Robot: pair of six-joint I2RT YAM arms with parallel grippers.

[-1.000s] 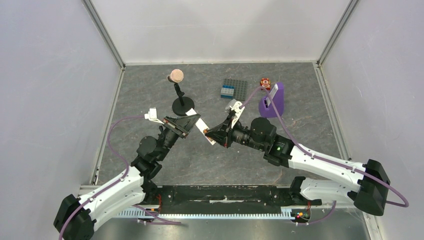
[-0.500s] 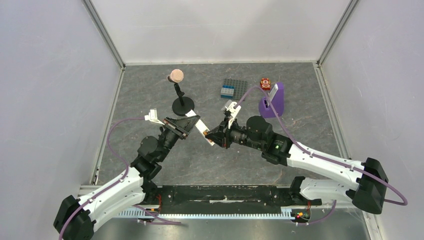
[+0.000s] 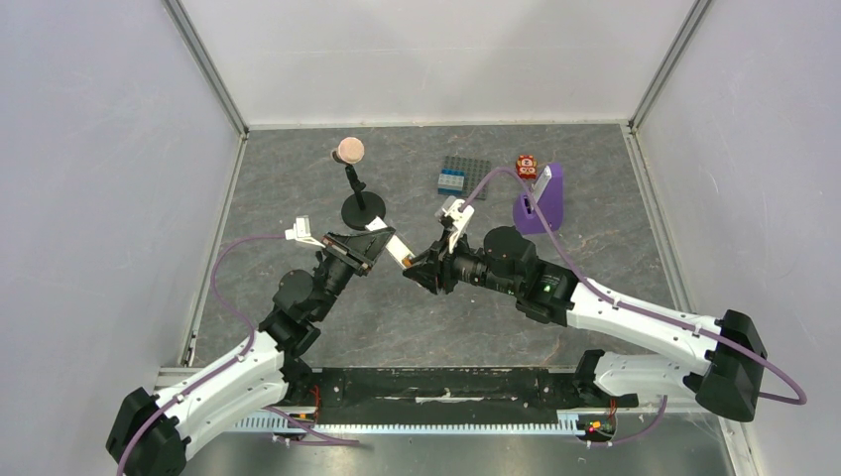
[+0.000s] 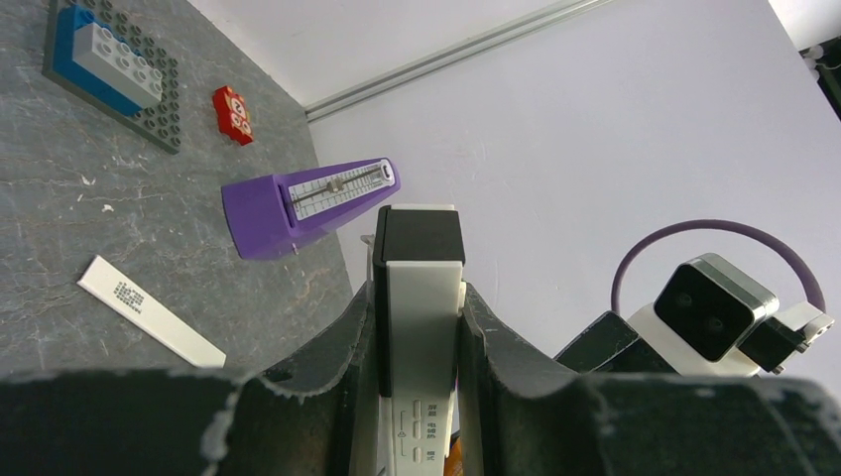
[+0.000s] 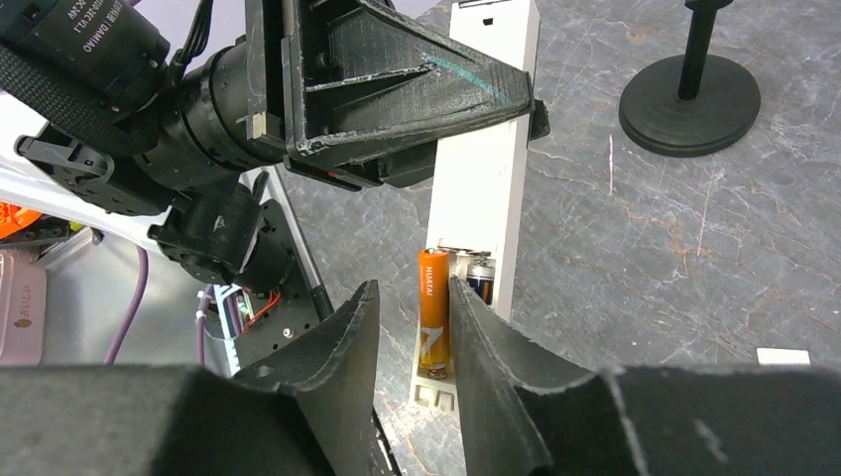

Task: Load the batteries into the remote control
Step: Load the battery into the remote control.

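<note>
My left gripper (image 3: 371,245) is shut on the white remote control (image 3: 396,247) and holds it above the table, its battery recess facing the right wrist camera. In the left wrist view the remote (image 4: 422,327) stands clamped between both fingers. In the right wrist view the orange battery (image 5: 433,312) lies in the recess of the remote (image 5: 486,139), with the dark grey battery (image 5: 482,284) beside it. My right gripper (image 5: 415,297) is open at the remote's lower end. Its right finger is beside the orange battery and its left finger stands apart. It also shows in the top view (image 3: 417,271).
A purple wedge stand (image 3: 540,199), a red block (image 3: 526,164) and a grey brick plate (image 3: 464,177) sit at the back right. A black stand with a pink ball (image 3: 359,204) is behind the left gripper. A white strip (image 4: 149,309) lies on the table.
My right gripper has stayed nearly in place at the remote's lower end. The left gripper has moved the remote slightly left.
</note>
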